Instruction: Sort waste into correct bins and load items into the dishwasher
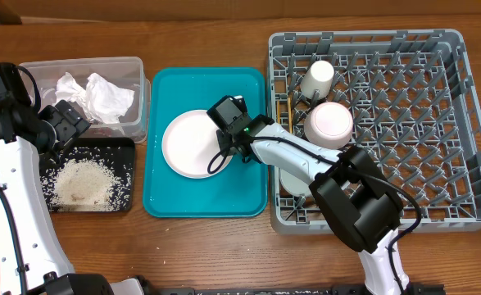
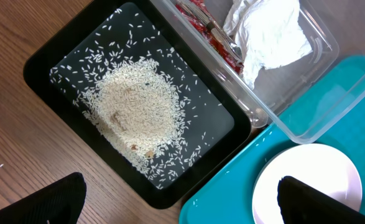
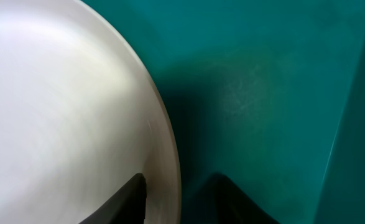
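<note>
Straddling the plate [image 1: 192,143] rim at its 3 o'clock on the teal tray [image 1: 166,197] with right gripper [image 3: 176,202] jaws narrow, clamp undeterminable, probably for carrying to the rack [image 1: 437,123]; holding left gripper [image 2: 182,202] wide open above the black tray [image 2: 39,65].

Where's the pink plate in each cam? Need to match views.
Overhead: pink plate centre-left, lying on the teal tray.
Left wrist: pink plate in the bottom right, cut off by the frame edge; teal tray under it.
Right wrist: pink plate fills the left half; teal tray to its right.
Shared landmark: the teal tray.
</note>
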Controlling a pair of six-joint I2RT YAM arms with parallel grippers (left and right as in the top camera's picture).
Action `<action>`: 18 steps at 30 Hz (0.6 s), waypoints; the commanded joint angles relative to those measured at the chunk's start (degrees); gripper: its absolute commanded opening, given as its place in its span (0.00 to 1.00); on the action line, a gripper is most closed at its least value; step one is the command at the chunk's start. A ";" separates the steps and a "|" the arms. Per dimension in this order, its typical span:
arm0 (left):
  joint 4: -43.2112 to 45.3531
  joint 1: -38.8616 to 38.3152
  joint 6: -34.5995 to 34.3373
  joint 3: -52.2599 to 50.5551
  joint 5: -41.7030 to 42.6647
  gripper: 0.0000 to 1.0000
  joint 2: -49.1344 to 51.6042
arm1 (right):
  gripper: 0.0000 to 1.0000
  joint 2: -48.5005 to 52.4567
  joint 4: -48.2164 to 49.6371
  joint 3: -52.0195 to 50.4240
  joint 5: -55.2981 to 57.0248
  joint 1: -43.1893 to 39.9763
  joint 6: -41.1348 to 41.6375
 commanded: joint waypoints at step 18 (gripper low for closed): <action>0.09 -0.11 0.44 0.81 -0.13 1.00 0.24 | 0.04 0.48 -1.55 0.81 -3.17 0.26 0.26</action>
